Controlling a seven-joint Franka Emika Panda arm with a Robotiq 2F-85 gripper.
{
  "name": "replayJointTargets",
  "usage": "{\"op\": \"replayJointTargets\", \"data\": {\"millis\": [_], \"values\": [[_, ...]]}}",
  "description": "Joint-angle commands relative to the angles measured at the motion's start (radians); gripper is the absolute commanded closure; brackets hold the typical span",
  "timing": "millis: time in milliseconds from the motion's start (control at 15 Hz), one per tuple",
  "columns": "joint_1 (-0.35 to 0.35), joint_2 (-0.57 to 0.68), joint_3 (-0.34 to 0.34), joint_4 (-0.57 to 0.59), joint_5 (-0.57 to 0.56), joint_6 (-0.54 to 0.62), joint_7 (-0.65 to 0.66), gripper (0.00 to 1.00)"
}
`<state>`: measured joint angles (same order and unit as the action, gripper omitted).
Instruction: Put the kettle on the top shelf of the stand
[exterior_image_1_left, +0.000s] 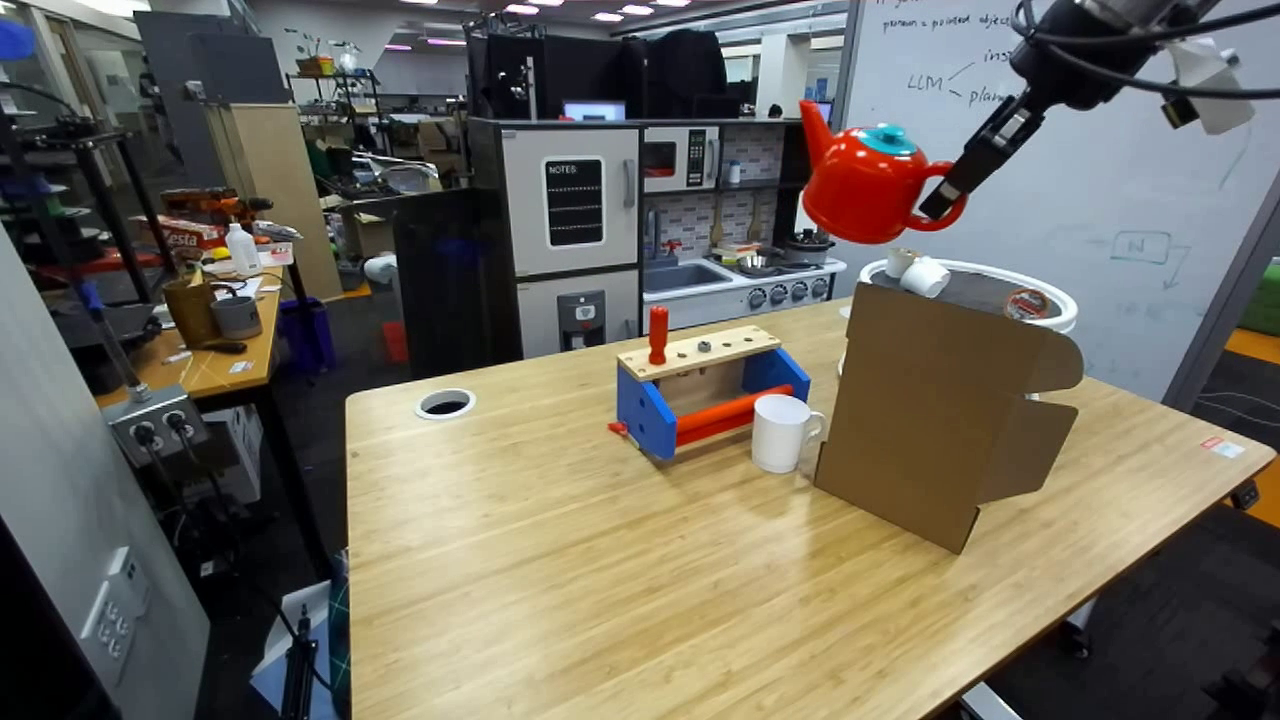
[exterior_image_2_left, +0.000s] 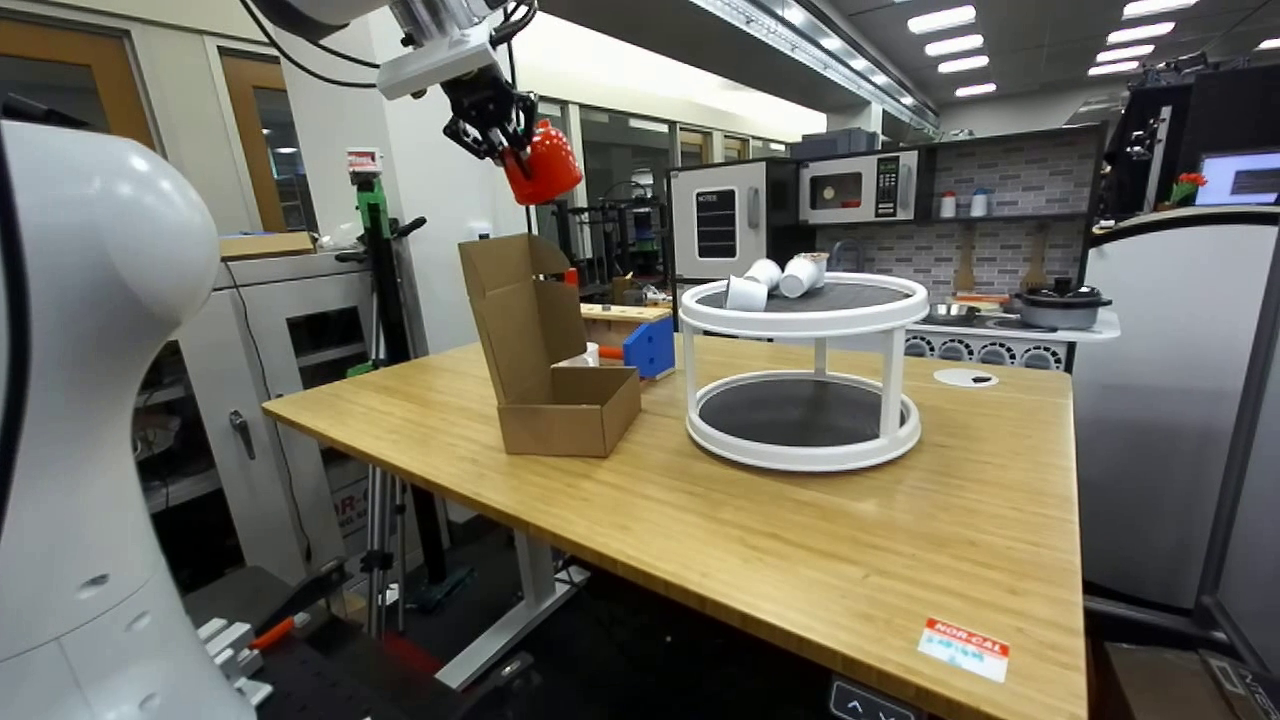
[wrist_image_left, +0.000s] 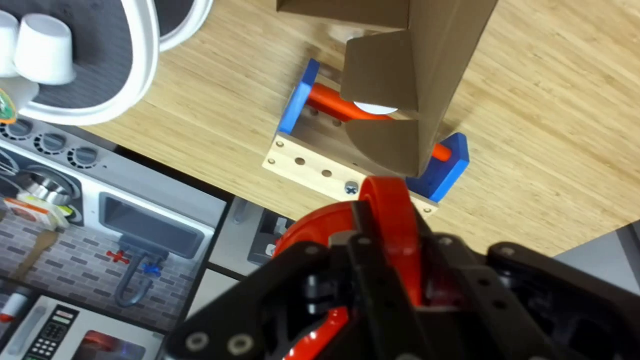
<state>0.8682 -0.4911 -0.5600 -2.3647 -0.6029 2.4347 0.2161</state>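
Note:
The red kettle (exterior_image_1_left: 862, 195) with a teal lid hangs in the air, roughly upright, and also shows in an exterior view (exterior_image_2_left: 552, 170). My gripper (exterior_image_1_left: 940, 197) is shut on its handle. In the wrist view the handle lies between the fingers of the gripper (wrist_image_left: 389, 215), with part of the kettle's body (wrist_image_left: 317, 222) beside it. The stand is a white round two-tier one with grey shelves (exterior_image_2_left: 800, 322), apart from the kettle and lower. Its rim shows in the wrist view (wrist_image_left: 144, 65); in an exterior view the stand (exterior_image_1_left: 1068, 305) is partly hidden behind cardboard.
An open brown cardboard box (exterior_image_2_left: 555, 430) with raised lid (exterior_image_1_left: 910, 410) stands beside the stand, below the kettle. Several white cups (exterior_image_2_left: 745, 293) lie on the top shelf, on one side. A blue-and-red toy rack (exterior_image_1_left: 650, 405) and a white mug (exterior_image_1_left: 780, 435) stand near the box.

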Motion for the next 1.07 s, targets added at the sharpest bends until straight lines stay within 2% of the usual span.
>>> {"op": "replayJointTargets", "data": {"millis": [0,133,267,400,667,1000], "values": [[-0.27,-0.024,0.185,-0.086,0.062,0.101,0.009,0.96],[-0.417,-0.044,0.302,-0.172,0.116,0.157,0.054,0.96],[-0.56,-0.05,0.433,-0.246,0.234,0.198,0.073,0.96],[-0.647,-0.058,0.523,-0.294,0.315,0.216,0.104,0.96],[-0.754,-0.077,0.635,-0.333,0.43,0.226,0.132,0.96],[-0.841,-0.093,0.709,-0.349,0.469,0.221,0.168,0.96]]}}
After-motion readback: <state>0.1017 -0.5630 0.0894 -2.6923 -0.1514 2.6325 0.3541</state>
